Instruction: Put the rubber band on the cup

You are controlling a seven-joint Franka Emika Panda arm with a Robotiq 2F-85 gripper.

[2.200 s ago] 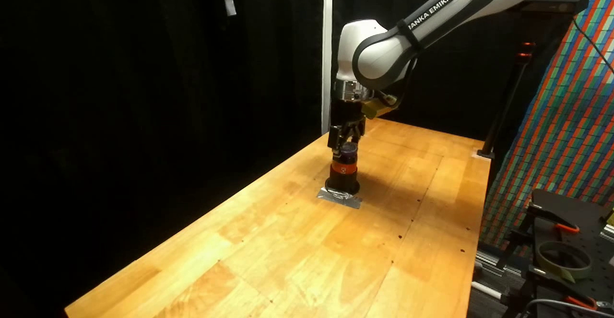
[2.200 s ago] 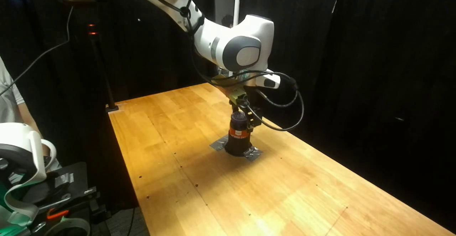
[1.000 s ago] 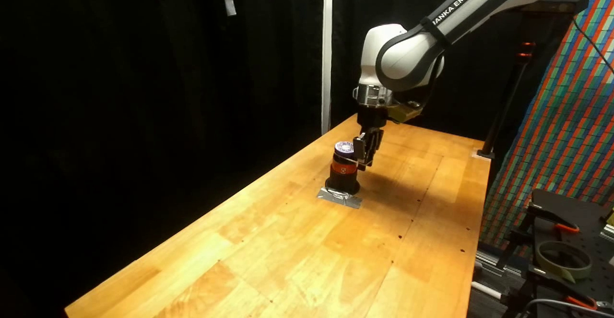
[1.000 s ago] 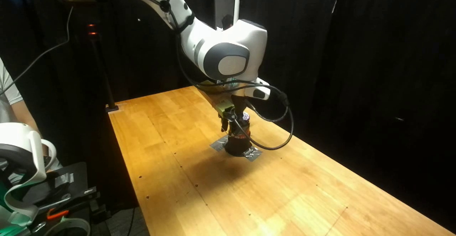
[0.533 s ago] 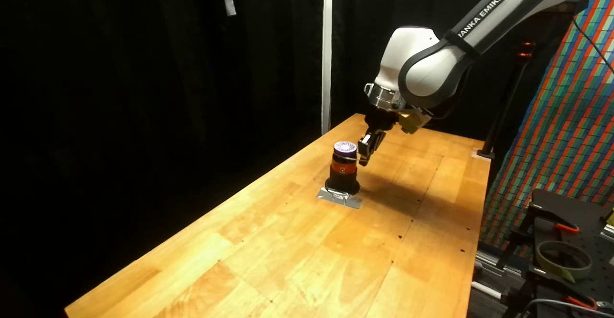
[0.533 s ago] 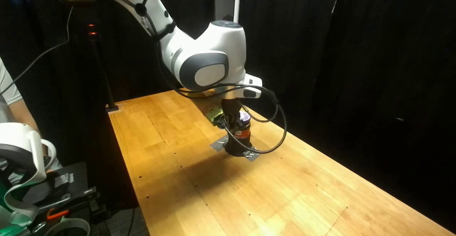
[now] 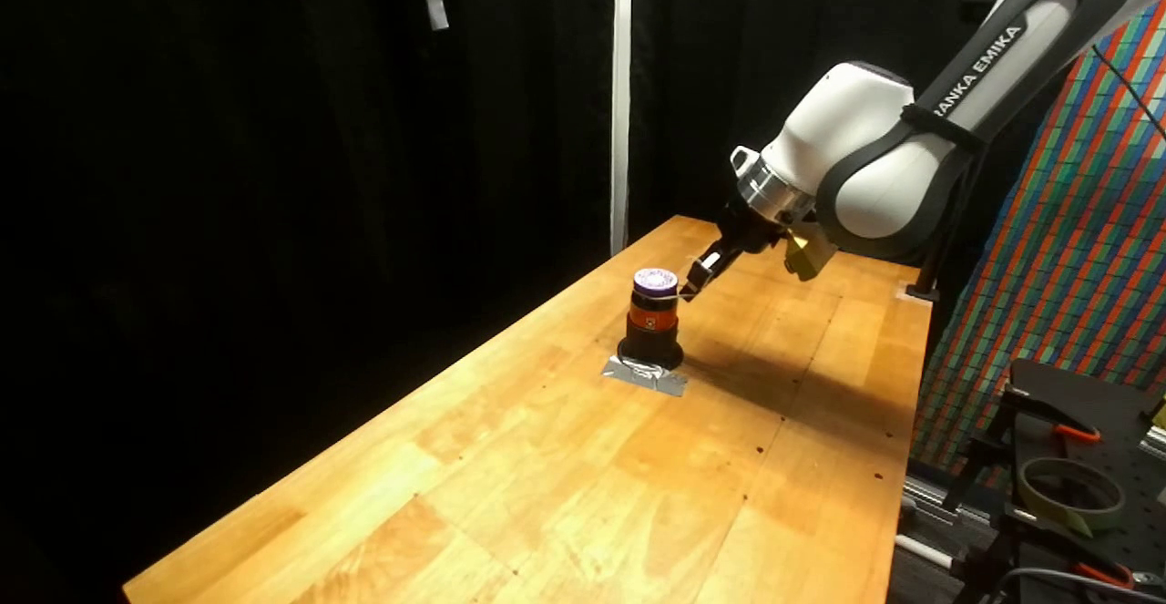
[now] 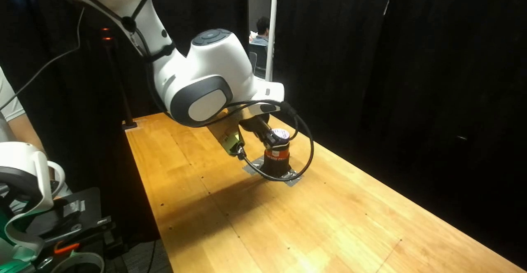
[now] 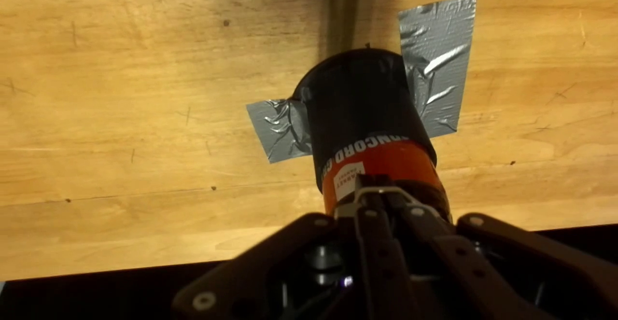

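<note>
the gripper (image 7: 690, 292) slants down toward the cup (image 7: 654, 321), its tips just beside the cup's dark upper part; i cannot tell whether they touch it. in the wrist view the two fingers (image 9: 374, 235) are pressed together, or very nearly, and the rubber band (image 9: 381, 190) runs as a pale loop across them near their ends. in an exterior view a thin pale line goes from the tips round the side of the cup, just under its purple and white top; whether any of the band is pinched between the fingers cannot be told. the cup stands upright on the wooden table (image 7: 547, 458), below and ahead of the gripper. two strips of silver tape (image 9: 437, 64) lie at its foot, on opposite sides, beyond the fingertips. a black cable (image 8: 311, 145) arcs past the gripper, and a roll of tape (image 7: 1093, 520) sits well apart from it, beyond the table's edge.
</note>
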